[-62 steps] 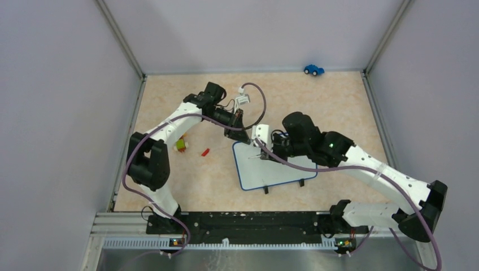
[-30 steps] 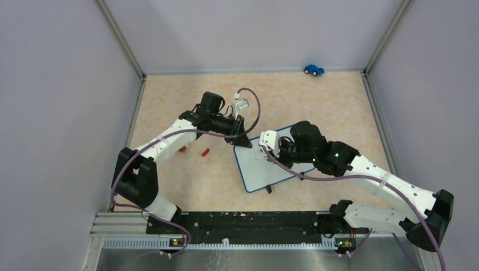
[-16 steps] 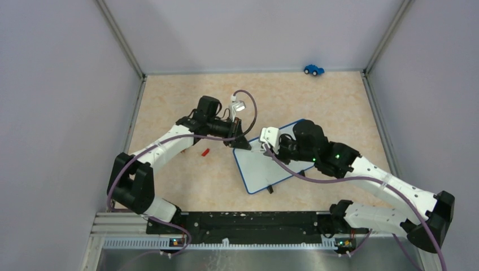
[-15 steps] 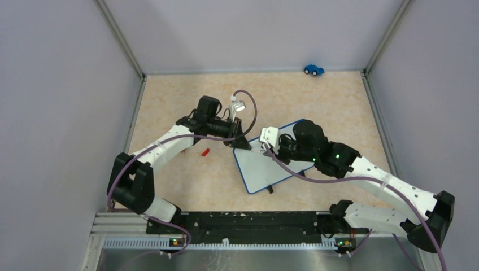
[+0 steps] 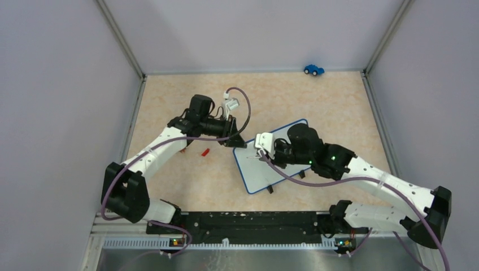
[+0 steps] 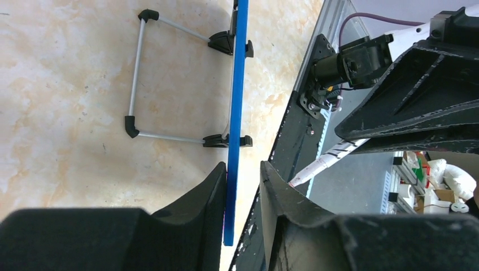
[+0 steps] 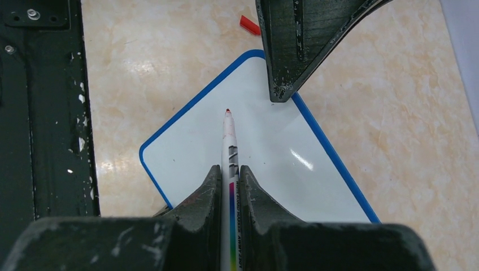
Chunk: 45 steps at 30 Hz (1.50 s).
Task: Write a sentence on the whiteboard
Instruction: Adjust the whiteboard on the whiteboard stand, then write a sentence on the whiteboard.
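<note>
The whiteboard (image 5: 265, 172) stands askew near the middle of the table, a little toward the near edge, raised on its black clip feet (image 6: 226, 42). Its white face shows no lettering in any view, so judge the writing as not yet begun.

Your right gripper (image 7: 229, 168) has its fingers closed on the marker (image 7: 229, 135), whose red tip points at the board's far-left part. The tip does not touch the surface.

Your left gripper (image 6: 243, 165) straddles the blue rim at the far-left corner with its fingers narrow. One finger sits against the rim and the other stands off it, so the board is probably not clamped.

That is the main risk: if you press a stroke now, the board may slide or swivel on its feet and smear the line. The tip is also near the left fingers, so a stroke toward that corner could strike them.

The red cap (image 5: 205, 151) lies on the table beside the corner, toward the left edge.
</note>
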Each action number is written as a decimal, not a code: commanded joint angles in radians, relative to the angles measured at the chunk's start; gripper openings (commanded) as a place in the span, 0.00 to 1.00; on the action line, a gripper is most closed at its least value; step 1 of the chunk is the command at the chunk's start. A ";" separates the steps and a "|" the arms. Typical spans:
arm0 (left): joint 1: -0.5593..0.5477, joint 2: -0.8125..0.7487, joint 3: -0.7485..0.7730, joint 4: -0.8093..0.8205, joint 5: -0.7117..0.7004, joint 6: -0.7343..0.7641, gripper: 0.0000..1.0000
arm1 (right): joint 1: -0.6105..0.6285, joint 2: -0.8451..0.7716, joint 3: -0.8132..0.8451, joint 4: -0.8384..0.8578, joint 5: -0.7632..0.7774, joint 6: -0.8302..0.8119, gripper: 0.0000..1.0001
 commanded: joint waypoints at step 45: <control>0.006 0.028 0.016 0.007 0.049 0.020 0.00 | 0.077 0.152 0.107 0.019 0.047 0.016 0.00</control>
